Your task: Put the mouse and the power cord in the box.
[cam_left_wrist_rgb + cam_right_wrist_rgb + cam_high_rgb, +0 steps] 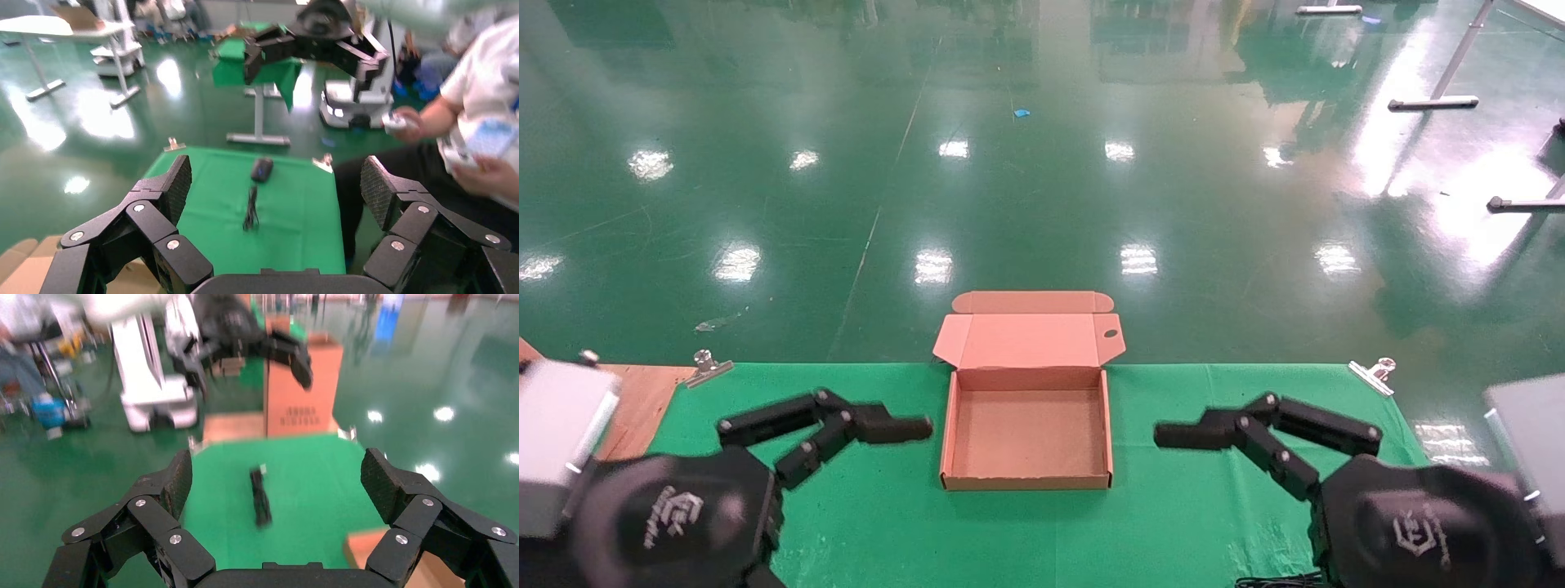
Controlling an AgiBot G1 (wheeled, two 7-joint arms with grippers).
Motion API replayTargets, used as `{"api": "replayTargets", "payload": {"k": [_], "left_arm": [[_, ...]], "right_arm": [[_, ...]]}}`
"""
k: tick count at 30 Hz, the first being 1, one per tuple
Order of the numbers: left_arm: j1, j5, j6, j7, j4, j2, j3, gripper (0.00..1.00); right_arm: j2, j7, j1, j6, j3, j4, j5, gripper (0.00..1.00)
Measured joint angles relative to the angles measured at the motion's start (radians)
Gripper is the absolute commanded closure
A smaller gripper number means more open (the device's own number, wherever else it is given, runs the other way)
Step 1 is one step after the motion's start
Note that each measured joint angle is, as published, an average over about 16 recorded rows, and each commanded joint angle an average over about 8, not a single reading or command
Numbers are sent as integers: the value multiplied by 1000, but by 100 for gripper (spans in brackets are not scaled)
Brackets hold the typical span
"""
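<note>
Risk: left gripper (891, 430) and right gripper (1185, 435), both wide and empty, flank the box (1027, 474); I could nudge it reaching for the mouse (262, 169).

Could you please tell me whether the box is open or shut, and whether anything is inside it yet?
Open and empty: the box has its lid folded back upright, and its bare floor shows.

A thin black cable (1279, 581) is cut off by the near edge of the head view just beside the right arm, so whether it belongs to the mouse (262, 168) cannot be told.
</note>
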Motion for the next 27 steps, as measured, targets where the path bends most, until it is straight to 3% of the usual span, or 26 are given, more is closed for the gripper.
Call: {"api": "replayTargets", "payload": {"k": [8,17,27], "left_arm": [[-31,55,14,-1,27,7,28,0],[-117,222,45,25,104,28,118,0],[-249,480,62,97,214,64,291,0]], "right_arm": [[-1,-40,55,-12,-46,12,-108,0],[-20,-149,178,-21,-167,15,-376,0],[-80,-283,293,-1,-300,-14,-693,0]]}}
